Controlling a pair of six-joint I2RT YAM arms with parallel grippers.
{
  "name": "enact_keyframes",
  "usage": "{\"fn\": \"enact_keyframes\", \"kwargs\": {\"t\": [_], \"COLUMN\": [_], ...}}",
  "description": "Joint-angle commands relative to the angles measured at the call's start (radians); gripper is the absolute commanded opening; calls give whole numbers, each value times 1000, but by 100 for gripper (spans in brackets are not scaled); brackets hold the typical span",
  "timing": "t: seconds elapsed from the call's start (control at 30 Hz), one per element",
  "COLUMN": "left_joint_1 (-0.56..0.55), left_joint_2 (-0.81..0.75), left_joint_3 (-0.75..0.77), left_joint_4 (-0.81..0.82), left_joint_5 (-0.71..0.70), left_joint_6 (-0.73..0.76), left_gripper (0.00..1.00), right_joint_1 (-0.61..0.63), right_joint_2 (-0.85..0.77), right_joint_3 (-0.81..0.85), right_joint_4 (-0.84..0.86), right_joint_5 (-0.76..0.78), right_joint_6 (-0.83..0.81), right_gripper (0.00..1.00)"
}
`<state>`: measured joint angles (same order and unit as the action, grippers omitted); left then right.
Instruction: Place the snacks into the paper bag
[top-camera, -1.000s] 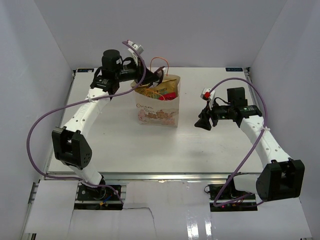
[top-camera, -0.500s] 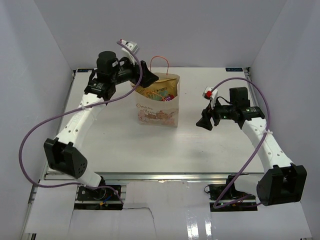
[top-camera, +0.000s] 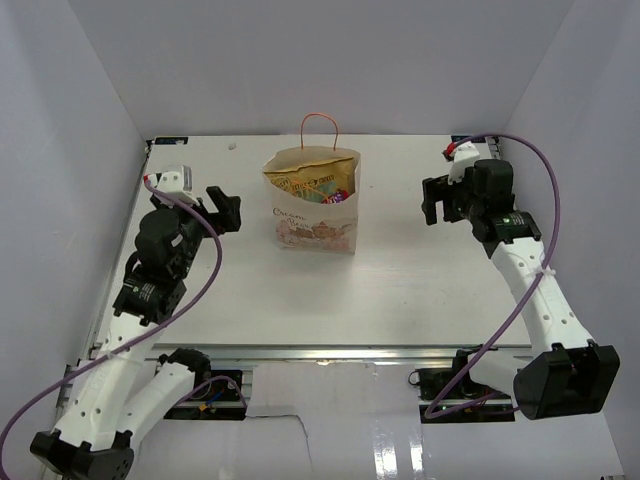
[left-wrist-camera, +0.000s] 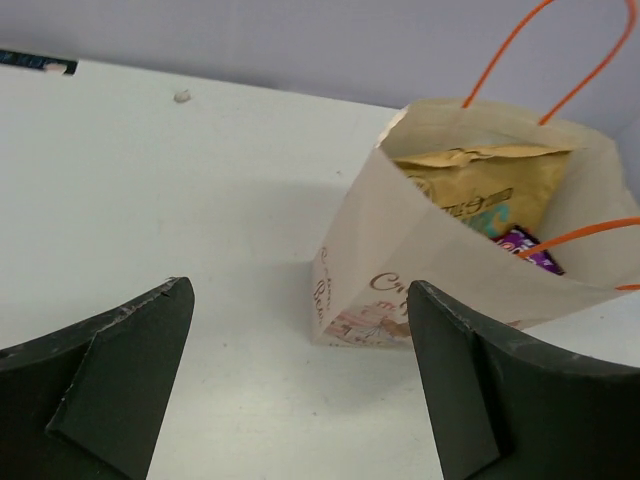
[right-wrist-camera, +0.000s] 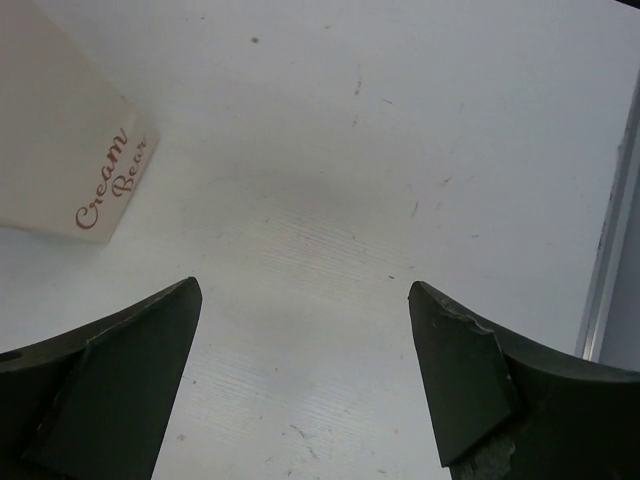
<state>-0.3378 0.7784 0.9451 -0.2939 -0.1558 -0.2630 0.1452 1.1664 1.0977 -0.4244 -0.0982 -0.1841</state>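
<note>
The beige paper bag (top-camera: 312, 218) stands upright at the table's middle back, only its back orange handle (top-camera: 318, 125) raised. Inside it lie snacks: a large yellow chip bag (top-camera: 304, 182) (left-wrist-camera: 482, 190) and a purple-red packet (top-camera: 339, 195) (left-wrist-camera: 526, 245). Other packets are hidden from me. My left gripper (top-camera: 224, 209) (left-wrist-camera: 300, 290) hovers left of the bag, open and empty, facing its printed side (left-wrist-camera: 400, 250). To the right of the bag, my right gripper (top-camera: 436, 204) (right-wrist-camera: 303, 285) is open and empty over bare table, with the bag's corner (right-wrist-camera: 60, 170) at the view's left.
White walls close the table in on three sides. A small white crumb (top-camera: 232, 146) (left-wrist-camera: 181, 96) lies near the back left edge. The table's metal right edge (right-wrist-camera: 610, 250) runs close to my right gripper.
My left arm drew back from the bag's mouth to the near left and its jaws opened. My right arm swung back and to the right, jaws widening.
</note>
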Motion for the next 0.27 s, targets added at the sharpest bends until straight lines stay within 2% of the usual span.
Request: {"fn": "enact_keyframes", "kwargs": {"t": [0.0,0.23], "left_joint_1": [2,2], "left_joint_2": [-60,-90], "left_joint_3": [-67,-86], "left_joint_4": [-65,-108], "left_joint_5": [-143,-126], "left_joint_6": [-70,-99], "left_gripper": [98,98], "right_joint_1": [-2,-2], "right_joint_2": [-43,-86], "right_joint_3": [45,4], "right_joint_4": [55,76], "right_joint_5": [170,181], "right_joint_6": [80,38], "right_gripper": [90,90]}}
